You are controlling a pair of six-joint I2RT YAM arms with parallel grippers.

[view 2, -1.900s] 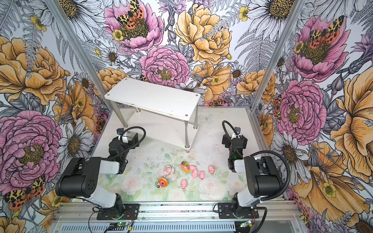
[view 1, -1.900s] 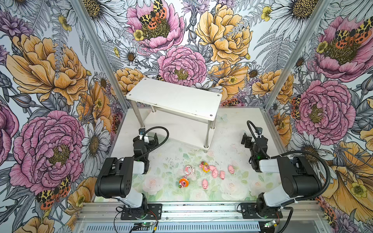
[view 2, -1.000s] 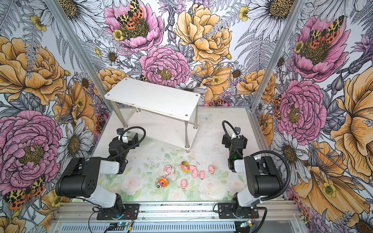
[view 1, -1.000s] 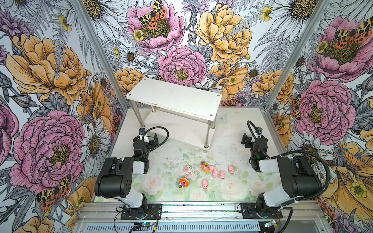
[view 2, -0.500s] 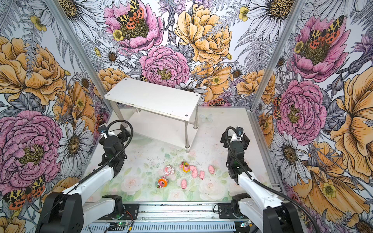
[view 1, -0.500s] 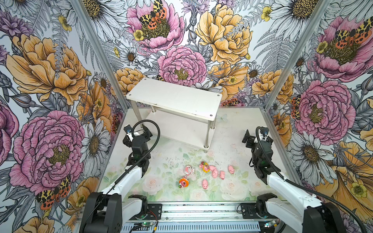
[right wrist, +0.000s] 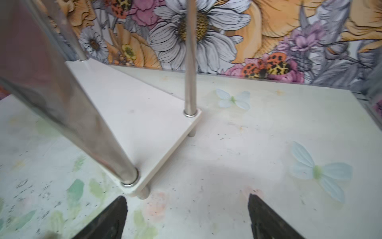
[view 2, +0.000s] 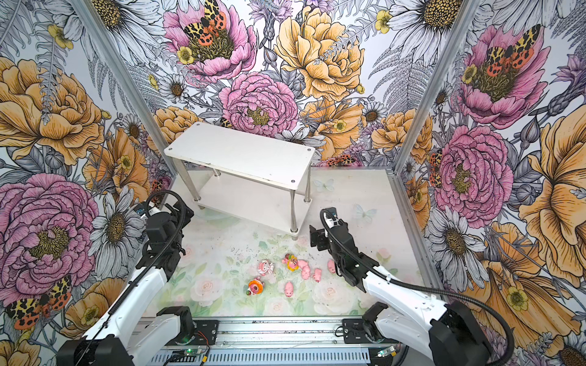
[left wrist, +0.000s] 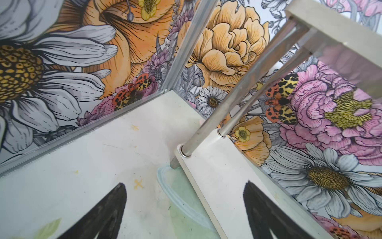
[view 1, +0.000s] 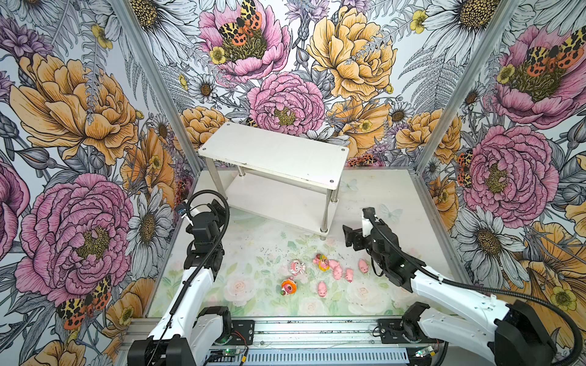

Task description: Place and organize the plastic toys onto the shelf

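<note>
Of the left gripper (left wrist: 186,184), only two dark fingertips (left wrist: 111,209) in its wrist view, cut off at the frame edge, spread wide with nothing between. Likewise the right gripper (right wrist: 187,196): black tips far apart, empty, bases out of frame. In both top views, hard to tell the left jaws from the black wrist and cable around them.

Just ahead of the left gripper, one end of the shelf (left wrist: 223,178): lower tier (left wrist: 206,157) and two metal legs (left wrist: 227,107) sharp, top tier (left wrist: 330,24) cropped and out of focus. Ahead and to the left of the right gripper, the other end of the lower tier, nearest leg a blur.

Toys outside both wrist views. From above, back part of the lower tier hidden under the top tier; both tiers bare where visible. All eight plastic toys (view 1: 322,262) down on the printed floor (view 1: 253,253), behind the right gripper and beside its forearm, well apart from the left gripper: five pigs (view 1: 349,275) and three flower-rimmed faces (view 1: 296,266), finer details too small to read.
</note>
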